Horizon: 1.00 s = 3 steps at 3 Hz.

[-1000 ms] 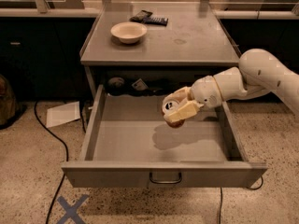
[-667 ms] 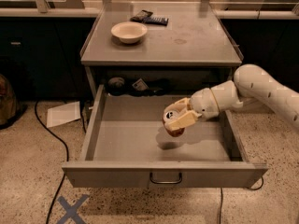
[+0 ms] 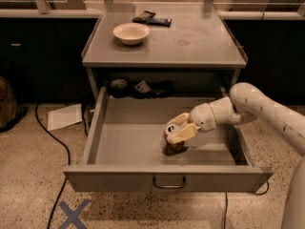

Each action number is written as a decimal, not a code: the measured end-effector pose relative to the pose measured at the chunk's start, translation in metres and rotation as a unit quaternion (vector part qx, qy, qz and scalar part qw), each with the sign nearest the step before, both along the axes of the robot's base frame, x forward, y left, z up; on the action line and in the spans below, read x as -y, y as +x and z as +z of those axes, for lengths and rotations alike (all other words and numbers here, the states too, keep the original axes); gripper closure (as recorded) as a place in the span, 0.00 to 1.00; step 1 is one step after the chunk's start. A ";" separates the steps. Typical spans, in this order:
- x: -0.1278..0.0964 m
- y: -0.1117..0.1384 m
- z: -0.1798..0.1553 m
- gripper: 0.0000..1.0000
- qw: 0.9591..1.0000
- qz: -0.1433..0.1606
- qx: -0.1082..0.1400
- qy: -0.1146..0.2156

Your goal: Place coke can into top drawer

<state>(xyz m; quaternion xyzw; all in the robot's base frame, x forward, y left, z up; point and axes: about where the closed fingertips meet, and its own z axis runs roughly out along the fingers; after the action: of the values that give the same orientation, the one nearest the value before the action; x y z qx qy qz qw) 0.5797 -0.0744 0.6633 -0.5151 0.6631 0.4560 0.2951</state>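
Lower than a moment ago, the cream two-finger pincer [image 3: 179, 130] is clamped around the small red-orange metal drink can [image 3: 174, 146]. That can is down inside the wide grey metal top drawer [image 3: 119, 178], near its front. A cream round bowl [image 3: 131, 33] sits on the grey bench [image 3: 200, 46].

I see the gripper [image 3: 179, 132] lower than a second ago. It has come down and a little nearer, and it now sits deep inside the top drawer [image 3: 127, 144], right of centre. The coke can [image 3: 174, 146] it grips has sunk with it, and the dark shadow that lay apart on the drawer floor now meets the can's base, so I can't tell whether they touch. The arm [image 3: 248, 101] has dropped too — its pale elbow now hangs just over the drawer's right wall.
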 end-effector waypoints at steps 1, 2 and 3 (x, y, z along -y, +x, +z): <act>0.000 0.000 0.000 0.82 1.000 0.000 0.000 0.000; 0.000 0.000 0.000 0.59 1.000 0.000 0.000 0.000; 0.000 0.000 0.000 0.35 1.000 0.000 0.000 0.000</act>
<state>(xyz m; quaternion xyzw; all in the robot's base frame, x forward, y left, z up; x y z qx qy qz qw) 0.5797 -0.0743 0.6633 -0.5151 0.6631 0.4561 0.2950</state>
